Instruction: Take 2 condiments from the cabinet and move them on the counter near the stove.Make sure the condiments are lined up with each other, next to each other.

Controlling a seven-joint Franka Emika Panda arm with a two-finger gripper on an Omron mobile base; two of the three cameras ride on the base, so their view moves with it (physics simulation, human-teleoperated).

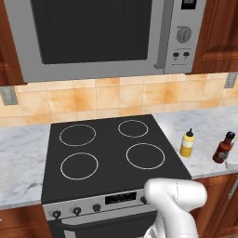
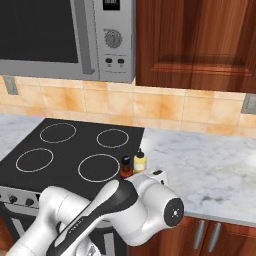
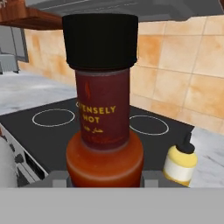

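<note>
The red sauce bottle [image 3: 104,109] stands upright on the marbled desk [image 1: 211,122], to the right of the black stove [image 1: 109,151]. In the hand view it rises close in front of the camera, its wide lower body sitting between the two fingertips [image 3: 59,177] of the end effector [image 3: 105,178] — the end effector is clenched on the sauce bottle low down, at its base. Its dark cap points straight up and the label reads "HOT".

The yellow squeeze bottle [image 1: 187,142] stands upright on the same desk, just beside the stove's right edge. From the left base view the sauce bottle [image 1: 224,147] is to the right of the yellow one and a little nearer, with a clear gap of stone between them. In the right base view the two bottles appear close together — the red one [image 2: 126,167] on the left, the yellow one [image 2: 140,162] on the right — just past the white arm [image 2: 125,207], which covers their lower parts.

Above the stove hangs a steel microwave [image 1: 107,35] with a dark window, and a reddish-brown wall cabinet [image 2: 197,42] with its door closed sits to its right, over the stretch of desk where the bottles stand. Orange tiles [image 1: 111,98] line the far wall.
</note>
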